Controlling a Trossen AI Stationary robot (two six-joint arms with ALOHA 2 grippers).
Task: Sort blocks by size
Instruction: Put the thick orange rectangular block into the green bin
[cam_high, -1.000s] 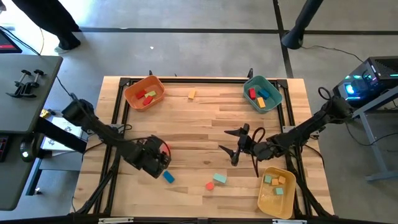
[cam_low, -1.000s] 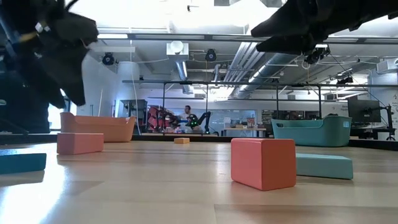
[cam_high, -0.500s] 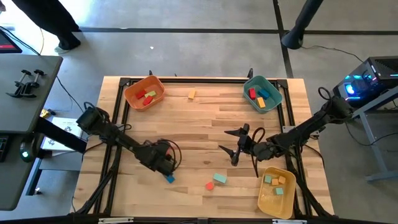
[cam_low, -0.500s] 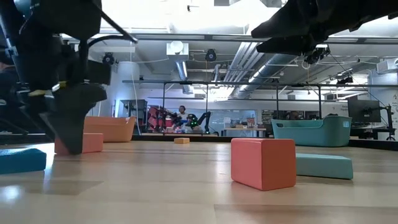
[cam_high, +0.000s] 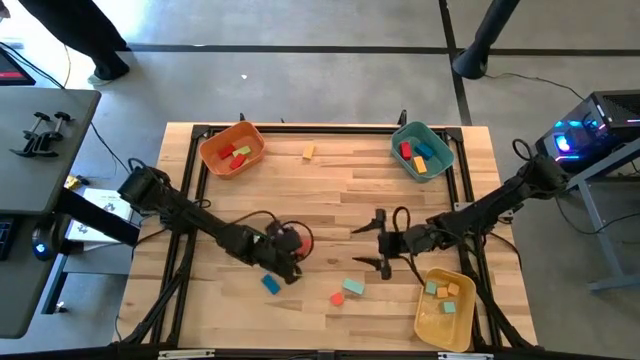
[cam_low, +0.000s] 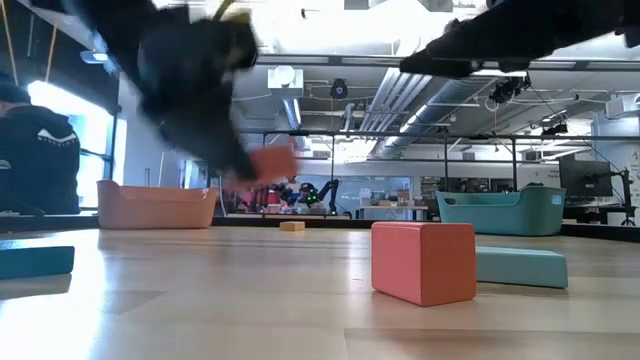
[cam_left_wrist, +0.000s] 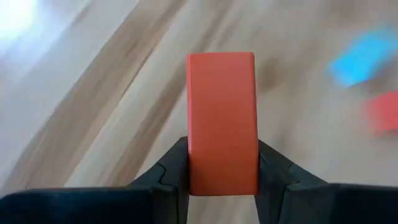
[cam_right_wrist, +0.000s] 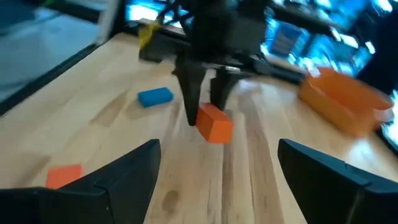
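The left pincer (cam_high: 290, 243) grips an orange-red block (cam_left_wrist: 222, 121) between its two fingers, holding it clear of the wooden desk (cam_high: 330, 190) near the middle of the desk's front half. In the right wrist view the same block (cam_right_wrist: 214, 124) hangs lifted above the boards, clamped from above. The right pincer (cam_high: 383, 243) hovers just right of the desk's centre with its fingers spread wide and nothing between them.

On the desk near the front edge lie a blue block (cam_high: 271, 284), a small red block (cam_high: 338, 298) and a teal block (cam_high: 353, 287); a small orange block (cam_high: 308, 151) sits near the back edge, between the two rear bins. An orange bin (cam_high: 231, 148) at the back left corner holds red and yellow blocks, a teal bin (cam_high: 421, 150) at the back right corner holds red, blue and yellow blocks, and a yellow bin (cam_high: 445, 308) at the front right corner holds teal and orange blocks.
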